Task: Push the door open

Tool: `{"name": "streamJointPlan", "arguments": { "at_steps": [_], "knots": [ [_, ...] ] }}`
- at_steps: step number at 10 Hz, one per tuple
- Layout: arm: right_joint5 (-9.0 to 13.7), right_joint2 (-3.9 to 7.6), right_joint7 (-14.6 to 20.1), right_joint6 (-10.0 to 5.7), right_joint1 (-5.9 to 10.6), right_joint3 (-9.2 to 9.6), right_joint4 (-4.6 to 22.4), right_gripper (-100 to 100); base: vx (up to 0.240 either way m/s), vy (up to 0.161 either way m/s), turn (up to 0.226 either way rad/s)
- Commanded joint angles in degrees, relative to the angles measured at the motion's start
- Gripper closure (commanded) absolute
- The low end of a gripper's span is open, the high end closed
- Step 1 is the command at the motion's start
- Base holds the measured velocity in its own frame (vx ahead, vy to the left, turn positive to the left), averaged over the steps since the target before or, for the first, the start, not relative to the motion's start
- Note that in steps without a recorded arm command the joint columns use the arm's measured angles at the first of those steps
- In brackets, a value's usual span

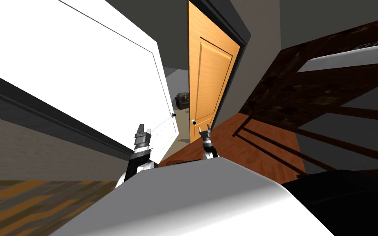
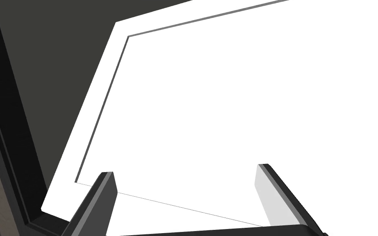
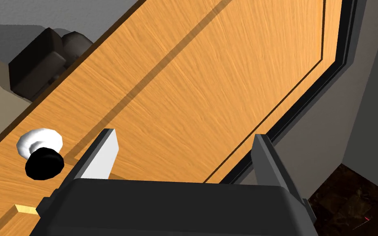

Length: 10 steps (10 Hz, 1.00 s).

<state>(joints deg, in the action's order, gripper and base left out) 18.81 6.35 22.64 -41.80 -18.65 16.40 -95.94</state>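
Observation:
An orange wooden door [image 1: 210, 78] stands ahead, ajar, with a black knob [image 1: 193, 121] near its free edge. My right gripper [image 1: 205, 133] is just in front of its lower part. In the right wrist view the gripper [image 3: 184, 143] is open, close to the wooden door [image 3: 208, 82], with the black knob on a white plate [image 3: 42, 162] off to the side of one finger. A white panelled door [image 1: 94, 78] with a small dark knob [image 1: 173, 115] stands to the left. My left gripper [image 1: 142, 133] is before it, and the left wrist view shows it [image 2: 186, 180] open facing the white panel [image 2: 245, 102].
Between the two doors a gap shows a grey floor and a dark boxy object [image 1: 182, 100]. A dark door frame [image 1: 241, 39] borders the wooden door. Dark wooden rails or shelving [image 1: 327, 98] rise at the right over a reddish wood floor [image 1: 262, 151].

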Motion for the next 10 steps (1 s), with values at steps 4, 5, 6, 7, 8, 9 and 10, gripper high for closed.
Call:
{"name": "streamJointPlan", "arguments": {
  "at_steps": [4,5,6,7,8,9,10],
  "knots": [
    [4.47,0.49,6.82,-1.17,2.63,3.54,6.66,-100,0.055,-0.089,0.138],
    [4.47,0.49,7.36,-1.17,2.63,3.54,7.00,-100,0.047,-0.085,0.043],
    [5.70,0.67,9.29,-1.53,3.31,4.51,8.89,-100,0.036,-0.090,0.090],
    [6.94,0.84,10.84,-1.88,4.00,5.47,10.78,-100,0.033,-0.102,0.174],
    [6.94,0.84,11.22,-1.88,4.00,5.47,10.78,-100,0.025,-0.068,0.068],
    [8.15,1.01,13.10,-2.22,4.67,6.41,12.62,-100,0.031,-0.057,0.105],
    [9.35,1.17,14.61,-2.56,5.33,7.35,14.18,-100,0.063,-0.102,0.167]
  ]
}}
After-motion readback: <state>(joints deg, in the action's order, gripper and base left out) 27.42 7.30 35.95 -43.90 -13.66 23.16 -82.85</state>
